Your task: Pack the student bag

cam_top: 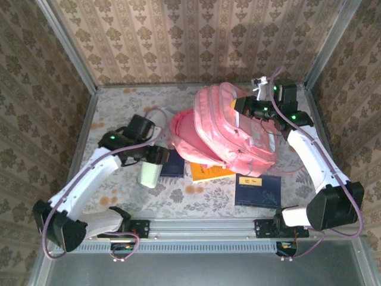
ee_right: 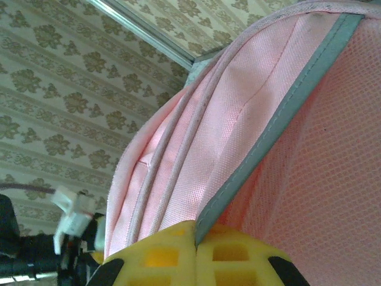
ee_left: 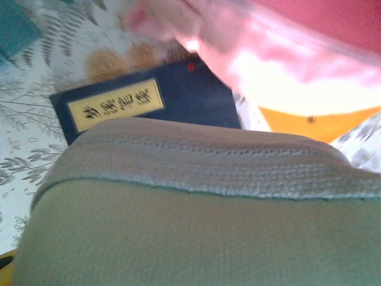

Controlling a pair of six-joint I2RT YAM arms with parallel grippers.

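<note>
- One student bag (cam_top: pixel 232 128) — pink, grey-trimmed, with a pale stripe, lying mid-table towards the right.
- Three books along its near edge: dark blue book (cam_top: pixel 174 165), orange book (cam_top: pixel 208 173), second blue book (cam_top: pixel 257 190).
- One pale pouch (cam_top: pixel 149 176), clamped in the left gripper (cam_top: pixel 153 165).
- Right gripper (ee_right: pixel 196 245) — pressed together on the bag's grey trim.

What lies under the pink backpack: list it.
An orange book and a dark blue book poke out from under the student bag; their covered parts, and anything else beneath, are hidden.
</note>
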